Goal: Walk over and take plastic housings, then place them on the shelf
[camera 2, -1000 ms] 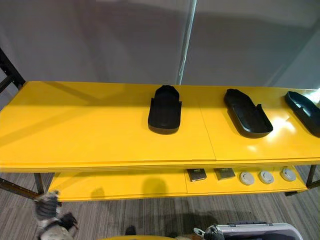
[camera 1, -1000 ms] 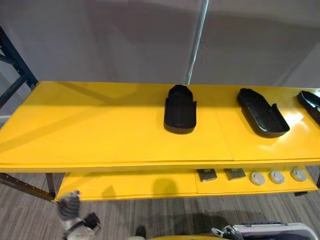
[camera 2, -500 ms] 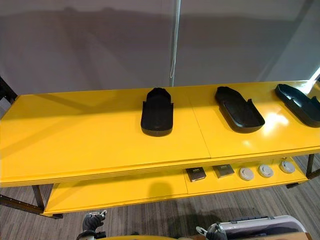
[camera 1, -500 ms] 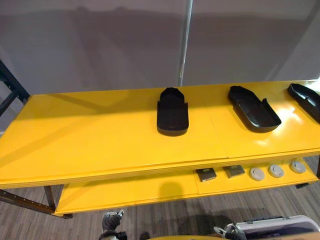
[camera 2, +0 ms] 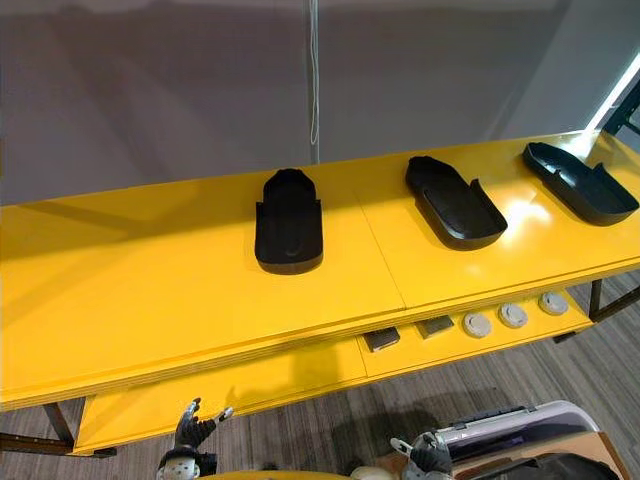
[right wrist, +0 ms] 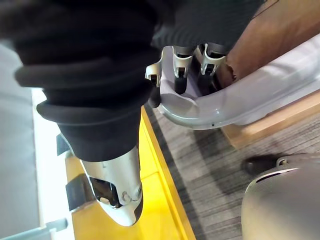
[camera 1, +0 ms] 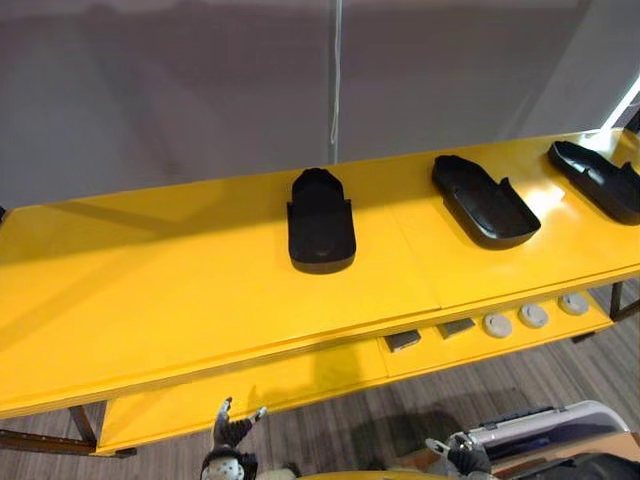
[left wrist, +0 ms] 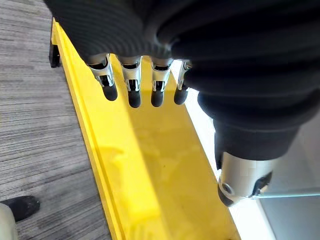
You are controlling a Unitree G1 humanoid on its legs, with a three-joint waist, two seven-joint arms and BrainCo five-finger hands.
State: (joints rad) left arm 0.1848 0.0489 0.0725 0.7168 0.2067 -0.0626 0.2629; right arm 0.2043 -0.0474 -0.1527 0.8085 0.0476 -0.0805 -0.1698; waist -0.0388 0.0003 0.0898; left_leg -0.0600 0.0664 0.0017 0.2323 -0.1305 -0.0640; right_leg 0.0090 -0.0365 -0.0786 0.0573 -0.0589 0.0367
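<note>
We face a long yellow worktop (camera 1: 150,290) with a yellow lower shelf (camera 1: 300,375) under it. A grey plastic bin (camera 1: 540,425) sits near right. Three black plastic housings lie on the worktop: middle housing (camera 1: 321,222), right housing (camera 1: 483,200) and rightmost housing (camera 1: 598,178). The right hand (right wrist: 180,67) is open at the bin rim. The left hand (camera 1: 232,432) is near left, fingers spread, empty.

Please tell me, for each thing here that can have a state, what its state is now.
left housing: lying on the top shelf, hollow side up, untouched.
middle housing: lying there too, hollow side up.
right housing: lying at the shelf's right end, hollow side up.
left hand: open, empty, low before the shelf.
right hand: at the grey bin's rim; open.
</note>
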